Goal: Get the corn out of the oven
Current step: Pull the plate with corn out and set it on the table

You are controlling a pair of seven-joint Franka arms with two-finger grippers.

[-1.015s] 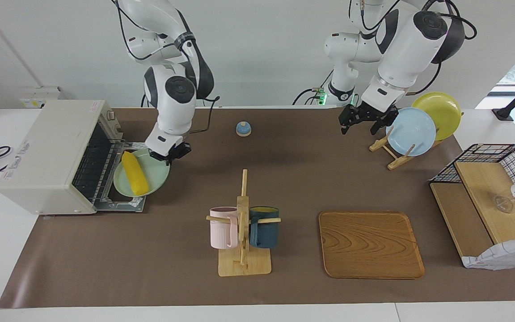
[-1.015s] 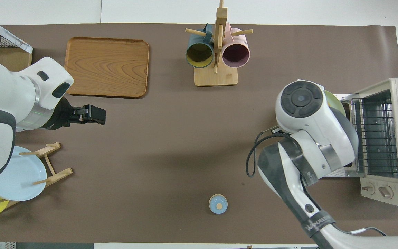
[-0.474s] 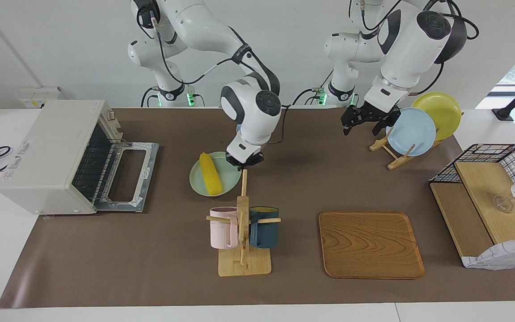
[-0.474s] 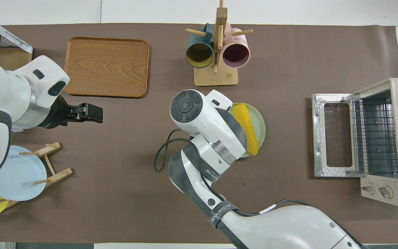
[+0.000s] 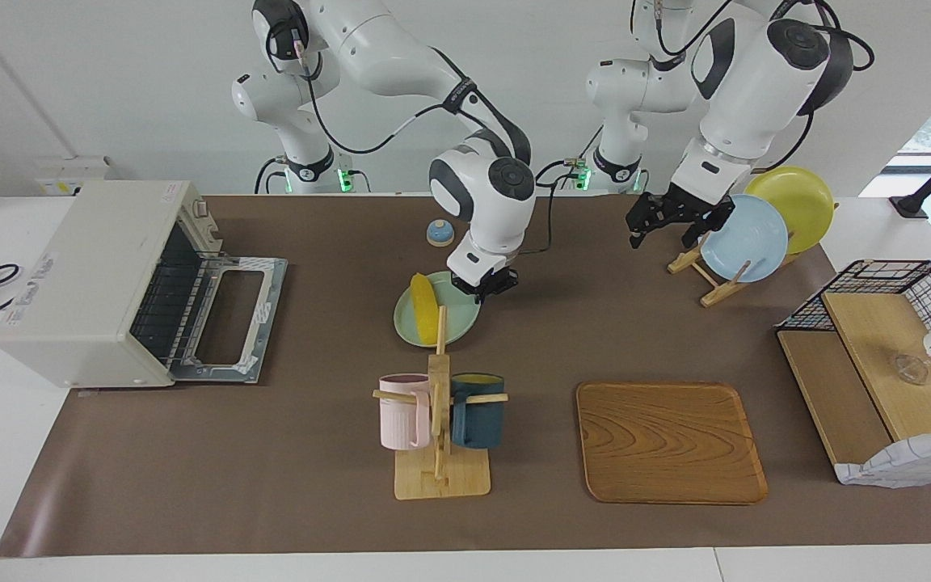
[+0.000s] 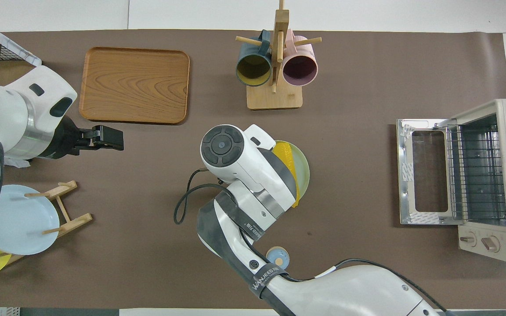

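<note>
The corn (image 5: 425,305) is a bright yellow cob lying on a pale green plate (image 5: 456,323). My right gripper (image 5: 486,287) is shut on that plate's rim and holds it slightly tilted over the middle of the brown mat. In the overhead view the right arm covers most of the corn (image 6: 287,157) and half the plate (image 6: 304,172). The cream oven (image 5: 86,275) stands at the right arm's end of the table, its door (image 5: 233,317) folded down and its rack (image 6: 477,171) bare. My left gripper (image 5: 662,233) hangs open over the mat beside the plate rack.
A wooden mug rack (image 5: 439,404) with a pink and a dark blue mug stands close to the plate, farther from the robots. There are also a wooden tray (image 5: 671,440), a plate rack (image 5: 708,279) with blue and yellow plates, a small blue knob (image 5: 440,233) and a wire shelf (image 5: 878,364).
My right arm has carried the plate with the corn from the oven's open door to the middle of the mat. The left gripper has drifted slightly.
</note>
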